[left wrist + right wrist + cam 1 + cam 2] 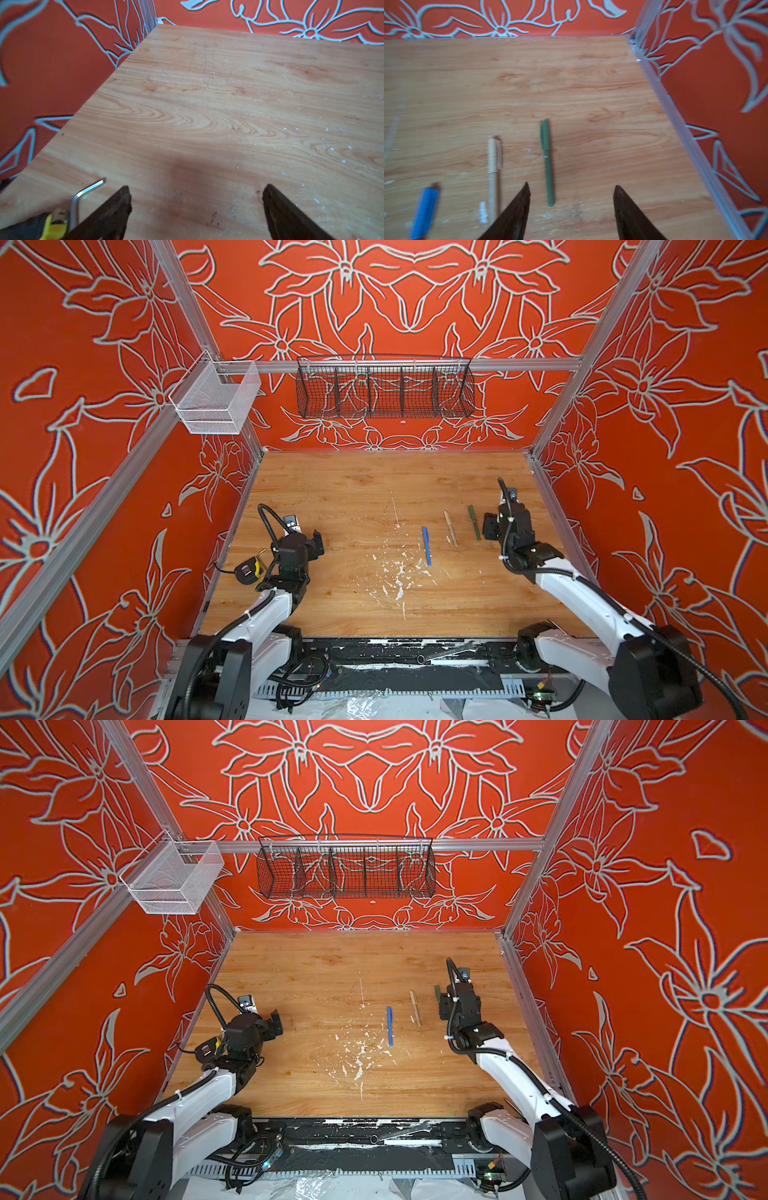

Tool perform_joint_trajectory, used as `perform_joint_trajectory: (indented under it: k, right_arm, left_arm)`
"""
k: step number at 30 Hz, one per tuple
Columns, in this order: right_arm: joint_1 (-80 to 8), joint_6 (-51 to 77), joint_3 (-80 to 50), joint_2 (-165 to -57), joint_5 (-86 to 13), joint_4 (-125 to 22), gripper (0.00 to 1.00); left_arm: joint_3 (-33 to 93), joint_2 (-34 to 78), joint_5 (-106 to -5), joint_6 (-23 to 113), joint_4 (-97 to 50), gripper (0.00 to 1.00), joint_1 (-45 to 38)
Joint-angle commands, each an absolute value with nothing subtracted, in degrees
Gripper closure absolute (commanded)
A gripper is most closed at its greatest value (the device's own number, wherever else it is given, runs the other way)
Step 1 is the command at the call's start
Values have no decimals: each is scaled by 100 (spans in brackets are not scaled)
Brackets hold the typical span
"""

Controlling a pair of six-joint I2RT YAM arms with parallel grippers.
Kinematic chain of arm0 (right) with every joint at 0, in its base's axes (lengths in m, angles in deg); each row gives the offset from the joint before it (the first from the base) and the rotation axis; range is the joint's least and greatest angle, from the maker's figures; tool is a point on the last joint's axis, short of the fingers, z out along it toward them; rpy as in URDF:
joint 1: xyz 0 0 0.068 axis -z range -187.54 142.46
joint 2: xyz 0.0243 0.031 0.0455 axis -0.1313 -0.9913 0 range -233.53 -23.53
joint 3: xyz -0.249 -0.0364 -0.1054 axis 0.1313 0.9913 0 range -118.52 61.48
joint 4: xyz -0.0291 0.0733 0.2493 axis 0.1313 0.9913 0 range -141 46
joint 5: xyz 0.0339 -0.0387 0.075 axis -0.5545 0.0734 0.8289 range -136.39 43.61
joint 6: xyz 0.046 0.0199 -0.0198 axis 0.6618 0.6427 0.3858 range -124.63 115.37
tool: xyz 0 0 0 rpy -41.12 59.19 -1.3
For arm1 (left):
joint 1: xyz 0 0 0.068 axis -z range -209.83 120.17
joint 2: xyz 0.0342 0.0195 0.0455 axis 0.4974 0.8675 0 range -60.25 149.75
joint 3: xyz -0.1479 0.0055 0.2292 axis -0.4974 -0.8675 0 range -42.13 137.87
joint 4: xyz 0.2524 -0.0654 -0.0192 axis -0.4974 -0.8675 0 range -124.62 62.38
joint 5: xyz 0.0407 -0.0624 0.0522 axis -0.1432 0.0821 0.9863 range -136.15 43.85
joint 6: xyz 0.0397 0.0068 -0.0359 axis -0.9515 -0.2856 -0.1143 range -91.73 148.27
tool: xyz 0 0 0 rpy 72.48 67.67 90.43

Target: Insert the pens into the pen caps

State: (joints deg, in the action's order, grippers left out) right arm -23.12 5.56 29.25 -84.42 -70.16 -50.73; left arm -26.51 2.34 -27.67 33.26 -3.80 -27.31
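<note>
Twin high top views, whole table [332, 489] shared; wrist views low, close, forward.

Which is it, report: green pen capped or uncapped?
Capped: the green pen shows a thicker green cap over one end, no dark tip.

Three pens down there: blue pen [426, 546], beige pen [450, 529], olive green pen [474, 523]. Three caps too, one on each: blue cap [424, 534], beige cap [493, 154], green cap [544, 135]. Two baskets hanging: one white mesh basket [216, 400], one black wire basket [384, 389]. And a single tape measure [248, 571], a single hex key [83, 193].
</note>
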Motion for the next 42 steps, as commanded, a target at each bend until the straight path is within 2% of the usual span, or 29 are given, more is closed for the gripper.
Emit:
perform_joint_trajectory:
  k: [1,3,6,9,12,14,18,19,22,24,26,29,31,33,36,42]
  right_arm:
    - [-2173,-250,3556,-8427,-7915,-6712,35]
    - [-2094,-476,3991,-8606,-7887,-7751,35]
    - [-2089,-879,4647,-8975,-7838,-9662,33]
    - [-2002,-628,4746,-8970,-7657,-9350,33]
    - [-1992,-746,5351,-9675,-7552,-11116,30]
    - [-1972,-860,5139,-10095,-7419,-11131,29]
    - [-1798,-867,4481,-10120,-6735,-9823,4]
    - [-1800,-861,4526,-10139,-6752,-9972,3]
    - [-1789,-834,4568,-10129,-6761,-10033,3]
    - [-1718,-722,4875,-10196,-6663,-10538,3]
    - [-1686,-915,4991,-10863,-6698,-11705,3]
    - [-1651,-683,4744,-10359,-6611,-10419,3]
    - [-1628,-761,4711,-10707,-6641,-10907,3]
    - [-1595,-627,4581,-10423,-6593,-10167,3]
    - [-1565,-675,4640,-10574,-6553,-10546,3]
    - [-1563,-640,4578,-10460,-6539,-10241,3]
  left_arm:
    - [-2173,1021,-3326,3136,105,3,-2834]
    - [-1916,1576,-3534,2998,145,3,-2834]
    - [-1903,1581,-3636,3044,62,3,-2887]
    - [-1958,1687,-4022,2841,235,3,-2886]
    - [-2004,1662,-4061,2827,281,3,-2895]
    - [-1982,1670,-4079,2827,258,3,-2895]
    - [-1976,1675,-4087,2828,244,3,-2904]
    - [-1974,1677,-4087,2827,251,3,-2912]
    - [-1972,1679,-4088,2827,246,3,-2904]
    - [-1971,1682,-4088,2827,244,3,-2904]
    - [-1971,1683,-4089,2831,237,3,-2905]
    - [-1981,1678,-4095,2835,250,3,-2907]
    - [-1980,1675,-4092,2832,242,3,-2913]
    - [-1967,1687,-4097,2831,239,3,-2913]
    - [-1972,1678,-4098,2835,243,3,-2915]
    - [-1911,1719,-4131,2897,175,3,-2982]
